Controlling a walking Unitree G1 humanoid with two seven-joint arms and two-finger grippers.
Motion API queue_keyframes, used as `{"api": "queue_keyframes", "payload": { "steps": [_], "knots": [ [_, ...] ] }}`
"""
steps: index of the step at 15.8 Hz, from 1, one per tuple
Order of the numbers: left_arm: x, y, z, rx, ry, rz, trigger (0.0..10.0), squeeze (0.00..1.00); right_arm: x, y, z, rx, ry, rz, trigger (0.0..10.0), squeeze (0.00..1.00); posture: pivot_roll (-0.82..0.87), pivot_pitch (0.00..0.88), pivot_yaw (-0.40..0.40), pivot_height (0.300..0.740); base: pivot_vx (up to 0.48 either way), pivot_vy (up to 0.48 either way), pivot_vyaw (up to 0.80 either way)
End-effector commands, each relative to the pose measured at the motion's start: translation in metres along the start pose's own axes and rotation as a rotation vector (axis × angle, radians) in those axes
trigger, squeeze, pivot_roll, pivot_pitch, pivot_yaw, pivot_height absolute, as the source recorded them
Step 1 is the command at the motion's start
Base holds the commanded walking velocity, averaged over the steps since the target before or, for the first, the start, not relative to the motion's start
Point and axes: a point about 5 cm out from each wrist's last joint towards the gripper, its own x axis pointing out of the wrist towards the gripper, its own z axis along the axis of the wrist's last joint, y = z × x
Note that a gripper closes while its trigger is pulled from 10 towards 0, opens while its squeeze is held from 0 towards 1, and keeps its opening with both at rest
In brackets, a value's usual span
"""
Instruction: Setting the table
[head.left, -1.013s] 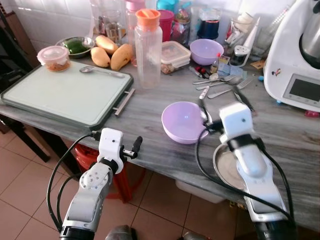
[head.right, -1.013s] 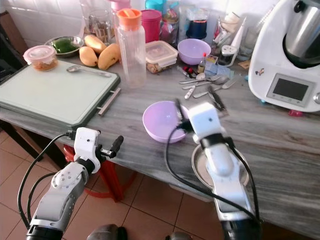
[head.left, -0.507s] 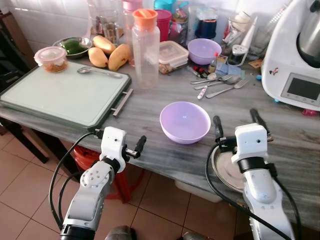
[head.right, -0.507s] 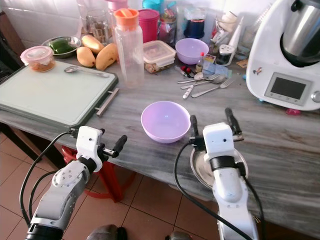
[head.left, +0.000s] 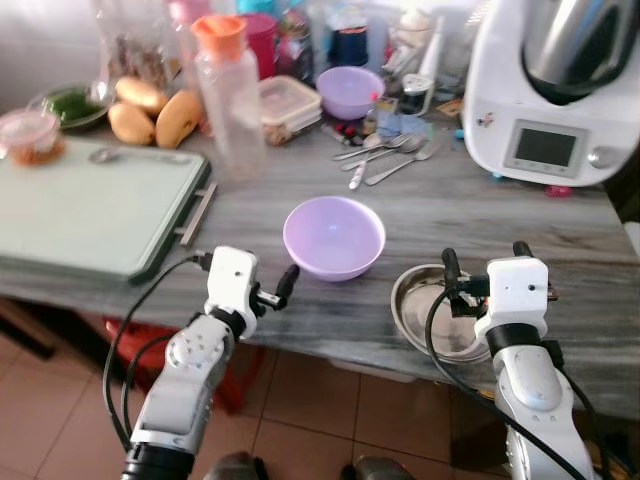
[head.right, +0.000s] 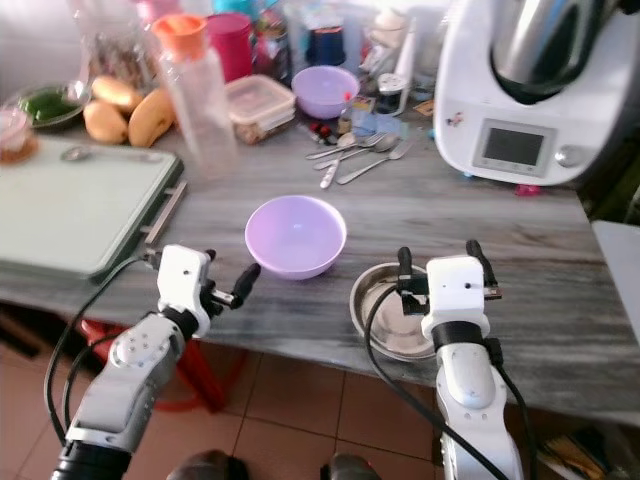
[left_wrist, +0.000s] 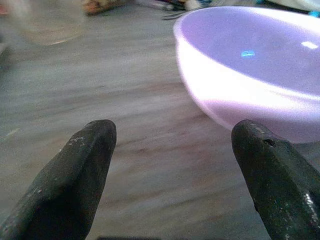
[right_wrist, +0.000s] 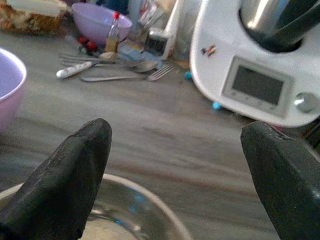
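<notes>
Standing near the front edge of the grey counter (head.left: 600, 250), the purple bowl (head.left: 334, 236) is being taken as the landmark, and nothing is being gripped. The left gripper (head.left: 275, 290) is being held just off the bowl's near left side, fingers spread and empty; in the left wrist view the bowl's wall is being seen just beyond one black fingertip (left_wrist: 270, 175), apart from it. The right gripper (head.left: 483, 265) is being held to the bowl's right, over the steel plate (head.right: 375, 300), its fingers likewise parted with nothing between them. Behind the bowl, spoons and a fork (head.left: 385, 160) are lying loose, and a second purple bowl (head.left: 349, 90) is sitting further back among the jars. To the bowl's far left, the green tray (head.left: 80, 215) is lying, and to its far right, the white kitchen machine (head.left: 545, 90). The step in hand is being judged as arranging one place setting. The steel plate is probably being called for next, so a reach beside the bowl would be needed without the bowl being knocked
</notes>
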Motion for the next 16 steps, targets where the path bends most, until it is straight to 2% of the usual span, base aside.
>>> {"api": "queue_keyframes", "payload": {
  "steps": [1,6,11,16],
  "knots": [
    [-0.002,0.002,0.001,0.002,-0.007,0.000,10.0,0.00,-0.001,-0.002,-0.001,0.027,0.023,-0.018,10.0,0.00,-0.06,0.000,0.002,0.740,0.000,0.000,0.00],
    [-0.003,0.004,0.001,0.009,-0.004,0.001,10.0,0.00,-0.005,-0.001,-0.018,0.086,0.183,-0.018,10.0,0.00,-0.06,0.000,0.003,0.740,0.000,0.000,0.00],
    [-0.003,0.003,0.000,0.009,0.002,0.000,10.0,0.00,-0.010,0.004,-0.026,0.087,0.283,0.010,10.0,0.00,-0.06,0.000,-0.001,0.740,0.000,0.000,0.00],
    [-0.003,0.002,-0.001,0.006,0.003,-0.002,10.0,0.00,-0.008,0.008,-0.030,0.159,0.356,0.044,10.0,0.00,-0.06,0.000,-0.008,0.740,0.000,0.000,0.00]
  ]
}}
